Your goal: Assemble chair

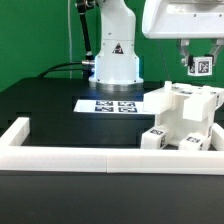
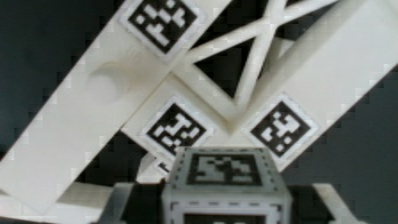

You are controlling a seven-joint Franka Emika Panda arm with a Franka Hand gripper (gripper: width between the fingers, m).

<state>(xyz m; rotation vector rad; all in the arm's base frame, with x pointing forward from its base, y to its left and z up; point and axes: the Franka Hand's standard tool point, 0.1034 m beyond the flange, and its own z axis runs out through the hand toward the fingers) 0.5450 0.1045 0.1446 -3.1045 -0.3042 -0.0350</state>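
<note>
My gripper (image 1: pixel 201 64) hangs at the exterior view's upper right, above the partly built white chair (image 1: pixel 186 114). It is shut on a small white chair piece (image 1: pixel 202 67) with a black-and-white tag on its face. In the wrist view this tagged piece (image 2: pixel 221 168) sits between my gripper (image 2: pixel 219 196) fingers (image 2: pixel 125 203), filling the gap. Beyond it lies the chair's flat panel (image 2: pixel 107 95) with crossed bars (image 2: pixel 249 45) and three tags. The held piece is apart from the chair, a little above it.
The robot base (image 1: pixel 115 55) stands at the back centre. The marker board (image 1: pixel 112 105) lies on the black table in front of it. A long low white border rail (image 1: pixel 90 158) runs along the front and up the exterior view's left side (image 1: pixel 17 131).
</note>
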